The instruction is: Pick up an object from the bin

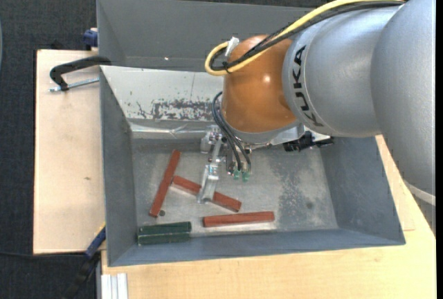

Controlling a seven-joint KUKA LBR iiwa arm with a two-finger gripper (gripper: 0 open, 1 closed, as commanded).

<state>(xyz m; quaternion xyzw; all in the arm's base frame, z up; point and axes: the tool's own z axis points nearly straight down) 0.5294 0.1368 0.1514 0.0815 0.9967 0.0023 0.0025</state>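
Observation:
My gripper (207, 194) hangs below the arm's orange cover, low over the middle of the bin floor. Its tip comes down on a short red-brown stick (225, 201) that lies slanted there; whether it touches the stick I cannot tell. A longer red-brown stick (165, 184) lies steeply slanted just left of it, their ends close together. A third red-brown stick (239, 219) lies flat along the front, to the gripper's lower right.
A dark green block (164, 232) lies against the bin's front wall at the lower left. The arm and its orange cover hang over the bin's back right part. The right half of the floor is bare grey metal.

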